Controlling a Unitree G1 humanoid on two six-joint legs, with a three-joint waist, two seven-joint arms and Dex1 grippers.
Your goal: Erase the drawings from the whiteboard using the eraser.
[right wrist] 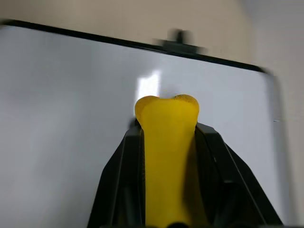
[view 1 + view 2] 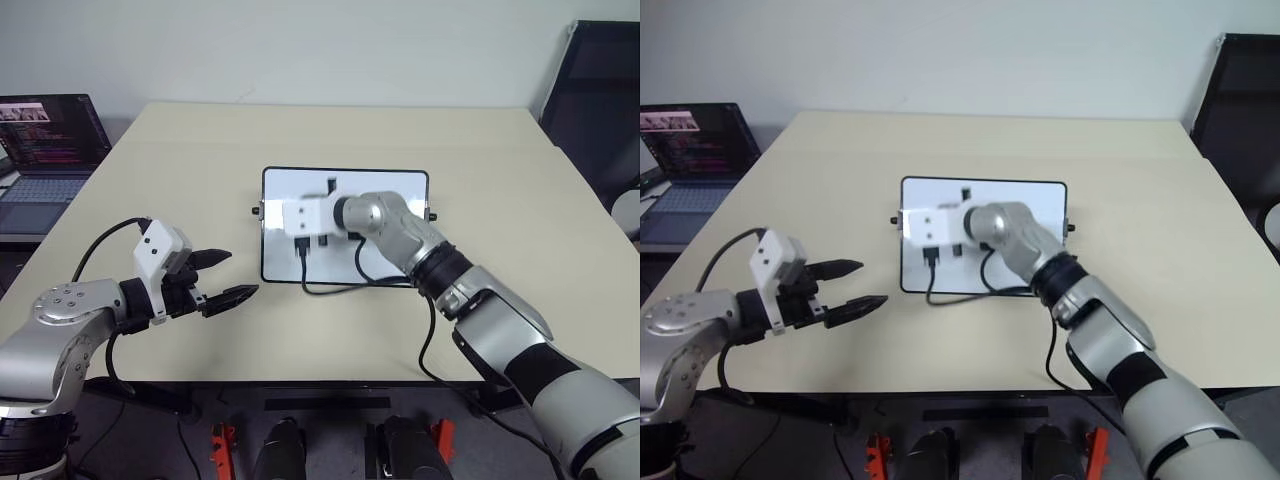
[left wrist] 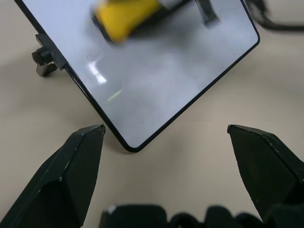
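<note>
Your right gripper [image 1: 166, 142] clamps the eraser [image 1: 166, 156] over the board's [image 2: 385, 190] left half; no drawings show, so wiping looks nearly done. Left gripper [image 2: 220, 280] waits near-left, wide open.

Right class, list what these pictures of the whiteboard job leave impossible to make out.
- Drawings: the right end effector and its arm cover part of the whiteboard in the eye views.
- Eraser: motion-blurred and cut by the top edge in the left wrist view.
- Laptop text: too small.

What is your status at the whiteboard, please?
Right hand shut on eraser, over whiteboard. Left hand open, beside board. Nothing in the way.
</note>
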